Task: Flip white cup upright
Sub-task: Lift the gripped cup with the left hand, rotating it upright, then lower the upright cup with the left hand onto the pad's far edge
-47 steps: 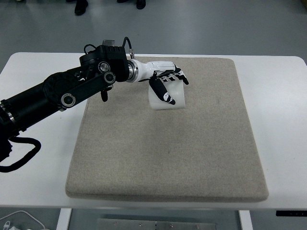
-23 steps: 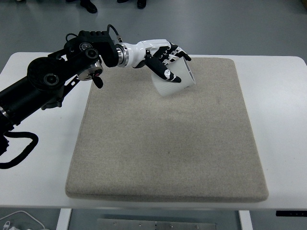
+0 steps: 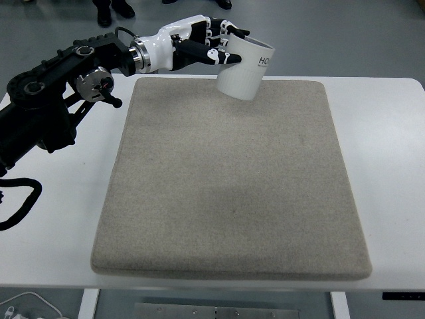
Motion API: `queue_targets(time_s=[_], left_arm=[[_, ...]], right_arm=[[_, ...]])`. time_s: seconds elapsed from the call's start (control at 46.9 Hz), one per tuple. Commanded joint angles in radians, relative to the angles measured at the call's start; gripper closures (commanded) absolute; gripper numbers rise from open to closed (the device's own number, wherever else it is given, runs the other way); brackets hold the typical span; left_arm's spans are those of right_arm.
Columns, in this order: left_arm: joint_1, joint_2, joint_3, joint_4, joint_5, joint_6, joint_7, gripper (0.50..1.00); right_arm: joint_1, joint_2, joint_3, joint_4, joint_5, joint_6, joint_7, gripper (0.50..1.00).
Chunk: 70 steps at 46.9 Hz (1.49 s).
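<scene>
White paper cup (image 3: 244, 72), tapered and bearing partly visible dark lettering on its side, held clear of the work area above the far edge of the beige rectangular fabric mat (image 3: 229, 179). The cup is tilted, its wider rim toward the far side of the scene and its narrower base pointing down toward the mat's far edge; the base is held clear of the mat. The left robot hand (image 3: 214, 48), white with black-jointed fingers (image 3: 229, 58), is closed around the cup's upper left side, fingers curled across the wall just below the rim. Its white forearm section joins a black, multi-jointed arm (image 3: 63, 93) that enters from the left edge and reaches along the far left of the scene. The mat lies flat and centred on the white rectangular surface (image 3: 388, 173), with margins of bare white showing on the left, right and near sides. A loop of black cable (image 3: 20, 206) hangs at the left edge beside the arm's base, and a white cable (image 3: 26, 304) is visible at the lower left corner, below the surface's near edge. Grey floor (image 3: 332, 33) extends beyond the far edge of the surface, where dark shoes (image 3: 113, 8) of persons standing nearby are partly in view at the top of the frame.
</scene>
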<state>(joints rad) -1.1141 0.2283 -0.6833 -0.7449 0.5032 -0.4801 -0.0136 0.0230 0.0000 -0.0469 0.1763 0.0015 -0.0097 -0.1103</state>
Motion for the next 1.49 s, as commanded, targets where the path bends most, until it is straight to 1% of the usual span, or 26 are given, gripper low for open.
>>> queue_targets(time_s=[0.0, 0.171, 0.277, 0.384, 0.555, 0.725, 0.832, 1.003, 1.259, 1.472], left_arm=[[0.005, 0.0, -0.004, 0.022, -0.038, -0.029, -0.043, 0.971], [0.011, 0.002, -0.009, 0.065, -0.1, -0.081, -0.129, 0.971], [0.014, 0.006, -0.007, 0.091, -0.109, -0.11, -0.212, 0.971], [0.028, 0.008, -0.005, 0.108, -0.107, -0.126, -0.276, 0.971], [0.045, 0.031, 0.005, 0.11, -0.095, -0.13, -0.41, 0.971], [0.057, 0.042, 0.01, 0.156, -0.065, -0.131, -0.529, 0.971], [0.077, 0.045, 0.01, 0.165, -0.035, -0.131, -0.597, 0.973], [0.109, 0.059, 0.01, 0.173, -0.008, -0.123, -0.597, 0.975], [0.134, 0.065, 0.01, 0.228, 0.078, -0.118, -0.597, 0.975], [0.165, 0.065, 0.01, 0.228, 0.141, -0.063, -0.597, 0.975]], right_arm=[[0.0, 0.0, -0.001, 0.0, 0.0, 0.0, 0.0, 0.57], [0.0, 0.0, -0.001, 0.0, 0.0, 0.0, 0.0, 0.57], [0.0, 0.0, -0.001, 0.0, 0.0, -0.001, 0.0, 0.57], [0.0, 0.0, 0.001, 0.0, 0.0, 0.0, 0.0, 0.57], [0.0, 0.0, 0.001, 0.0, 0.0, 0.0, 0.0, 0.57], [0.0, 0.0, -0.001, 0.0, 0.0, 0.0, 0.0, 0.57], [0.0, 0.0, 0.001, 0.0, 0.0, -0.001, 0.0, 0.57], [0.0, 0.0, -0.001, 0.0, 0.0, 0.0, 0.0, 0.57], [0.0, 0.0, 0.001, 0.0, 0.0, 0.0, 0.0, 0.57], [0.0, 0.0, 0.001, 0.0, 0.0, -0.001, 0.0, 0.57]])
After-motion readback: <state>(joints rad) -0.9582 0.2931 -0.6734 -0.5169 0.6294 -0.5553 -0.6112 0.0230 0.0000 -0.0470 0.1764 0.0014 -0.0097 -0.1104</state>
